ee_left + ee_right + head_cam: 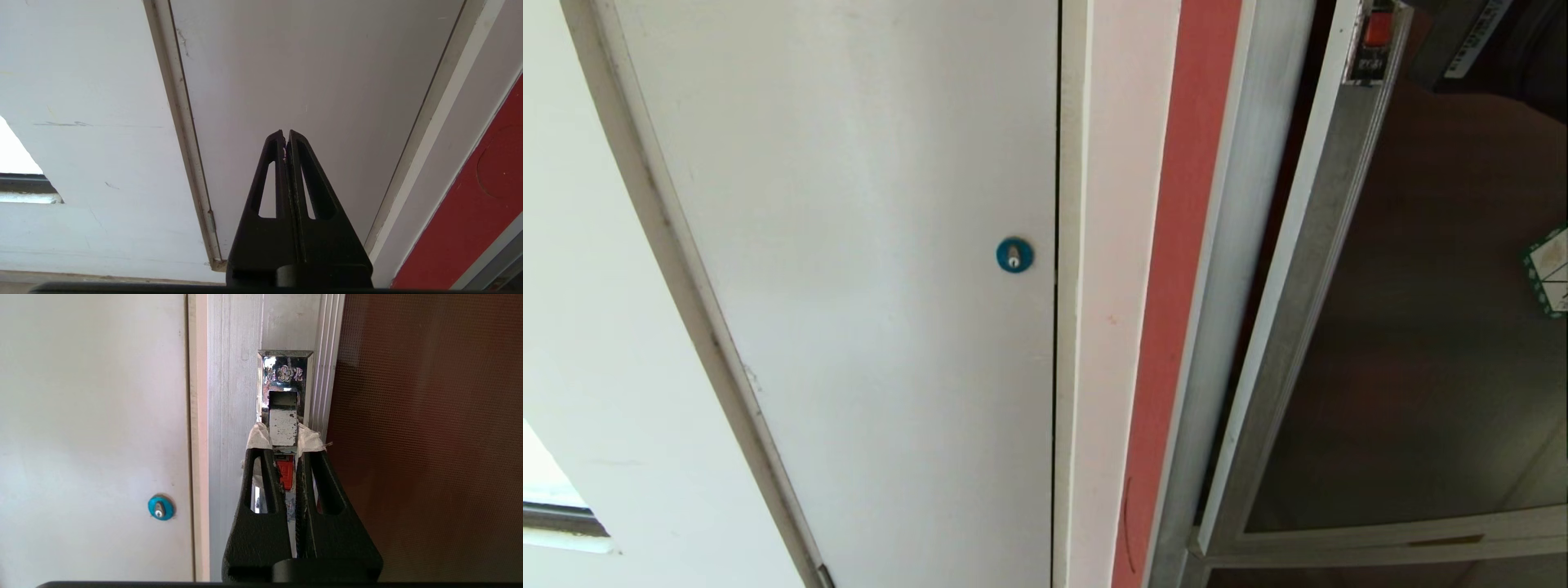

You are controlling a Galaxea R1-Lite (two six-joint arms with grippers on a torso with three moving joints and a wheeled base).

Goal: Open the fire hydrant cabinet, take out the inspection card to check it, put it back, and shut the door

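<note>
Right end effector at the cabinet door's latch, door just ajar.

The silver aluminium-framed dark tinted glass door [1413, 327] fills the right side of the head view, standing slightly off the silver fire hydrant cabinet frame with its red edge strip [1184, 269], a dark gap showing between them. In the right wrist view the right end effector [284, 457] is slightly open in front of the chrome latch plate with its small red tab [285, 416], white padding on its tips. The left end effector [286, 136] is clenched on nothing, before the plain white panel door with a blue round lock [1014, 255]. Opening looks barely begun; the inspection card is only partly visible, so taking out, checking, returning and closing all remain.
</note>
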